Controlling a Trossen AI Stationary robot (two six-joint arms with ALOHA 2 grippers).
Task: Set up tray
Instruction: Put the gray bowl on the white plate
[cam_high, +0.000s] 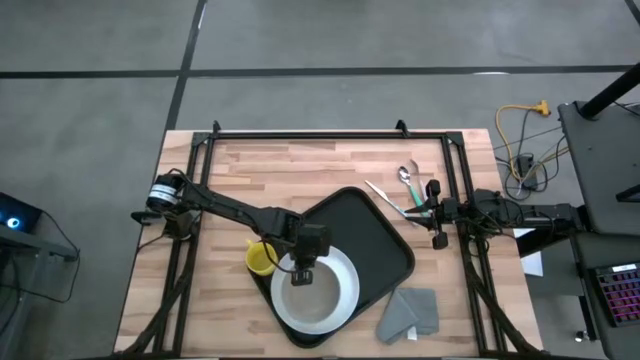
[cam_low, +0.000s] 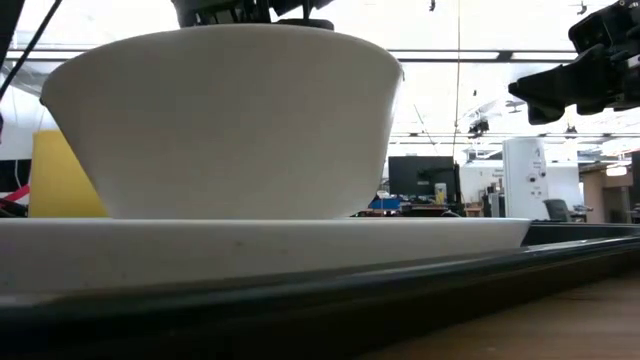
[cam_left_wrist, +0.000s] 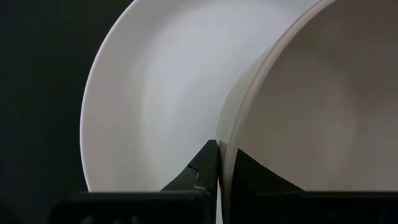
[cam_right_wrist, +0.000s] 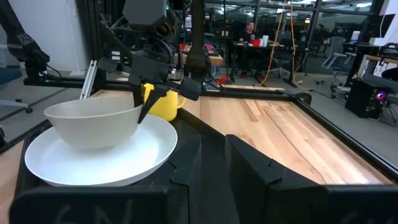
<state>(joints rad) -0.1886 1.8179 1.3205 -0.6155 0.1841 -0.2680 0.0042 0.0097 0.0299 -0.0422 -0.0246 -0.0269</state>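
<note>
**A:** High view first — how far along is the setup?

**B:** Partway, I judge. The tray (cam_high: 385, 245) lies slanted on the worktop (cam_high: 290, 170), near its front middle. The white plate (cam_high: 345, 300) sits on the tray's near end, and a white bowl (cam_high: 305, 295) stands on the plate. A yellow mug (cam_high: 260, 258) is at the tray's left edge; I cannot tell whether it rests on the tray or beside it.

**A:** What is left?

**B:** Likely the cutlery (cam_high: 400, 190) and the grey cloth (cam_high: 410, 312) — both lie off the tray, on the wood to its right.

**A:** And the arms?

**B:** The left arm reaches in over the plate, its left claw (cam_high: 303, 275) pointing down with the two fingers closed on the bowl's rim, one inside and one outside. The right claw (cam_high: 436, 213) hangs at the worktop's right edge, near the cutlery, fingers slightly apart and holding nothing.
</note>
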